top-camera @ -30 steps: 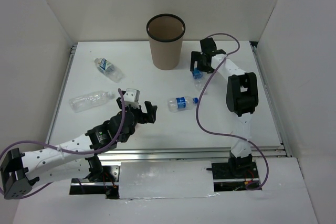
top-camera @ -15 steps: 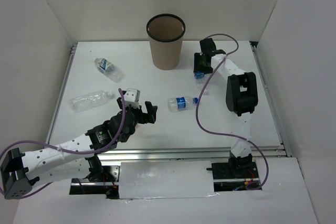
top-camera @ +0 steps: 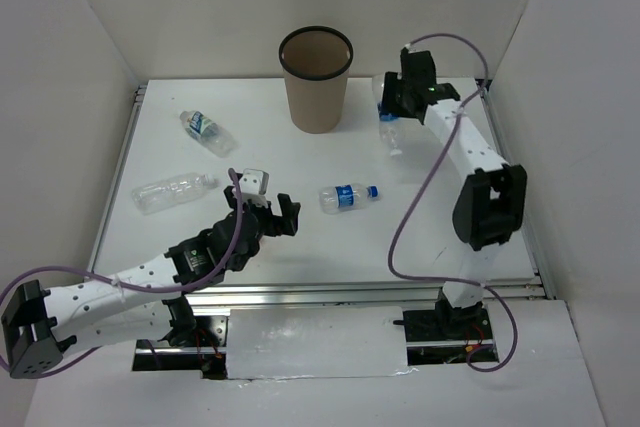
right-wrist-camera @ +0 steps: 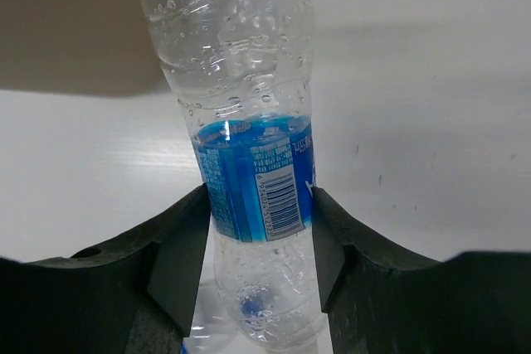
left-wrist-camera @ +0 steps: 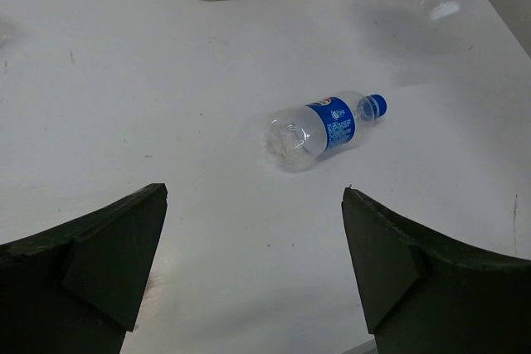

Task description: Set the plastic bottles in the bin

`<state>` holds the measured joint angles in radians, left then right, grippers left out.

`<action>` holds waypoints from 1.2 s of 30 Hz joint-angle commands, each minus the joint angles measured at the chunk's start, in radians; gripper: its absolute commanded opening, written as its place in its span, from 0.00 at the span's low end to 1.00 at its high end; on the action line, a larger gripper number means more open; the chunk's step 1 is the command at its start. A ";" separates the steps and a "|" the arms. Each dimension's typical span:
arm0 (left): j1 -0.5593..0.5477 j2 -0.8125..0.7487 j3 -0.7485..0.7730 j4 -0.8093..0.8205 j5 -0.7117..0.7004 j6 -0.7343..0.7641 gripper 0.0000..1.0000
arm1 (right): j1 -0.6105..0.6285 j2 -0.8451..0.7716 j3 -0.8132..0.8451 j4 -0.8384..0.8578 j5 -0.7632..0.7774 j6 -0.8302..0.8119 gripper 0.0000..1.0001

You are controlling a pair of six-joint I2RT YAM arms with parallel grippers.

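Held by right gripper (right-wrist-camera: 257, 234), bottle (right-wrist-camera: 241, 80) seemingly clears bin (top-camera: 316, 102)

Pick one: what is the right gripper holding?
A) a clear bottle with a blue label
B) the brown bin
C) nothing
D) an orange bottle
A: in the right wrist view the right gripper is closed on both sides of a clear bottle, right at its blue label.

Top view high and behind, looking down on the table (top-camera: 290, 157), wrist views close-up, left wrist sharing the lying bottle (left-wrist-camera: 323, 128)
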<state>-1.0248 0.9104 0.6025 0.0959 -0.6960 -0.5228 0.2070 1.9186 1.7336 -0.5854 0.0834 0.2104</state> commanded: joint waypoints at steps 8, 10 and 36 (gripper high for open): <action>-0.006 -0.030 0.031 0.030 0.018 -0.002 0.99 | 0.006 -0.524 -0.221 0.603 -0.187 0.052 0.06; -0.004 -0.033 0.033 0.027 0.035 -0.008 0.99 | 0.005 -0.552 -0.206 0.723 -0.273 0.044 0.07; -0.006 -0.084 -0.003 0.065 0.064 -0.020 0.99 | 0.051 0.322 0.405 1.357 -0.450 0.311 0.18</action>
<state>-1.0256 0.8188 0.5762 0.1226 -0.6228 -0.5343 0.2382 2.2173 2.0335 0.6415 -0.3767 0.5129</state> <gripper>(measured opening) 0.994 0.554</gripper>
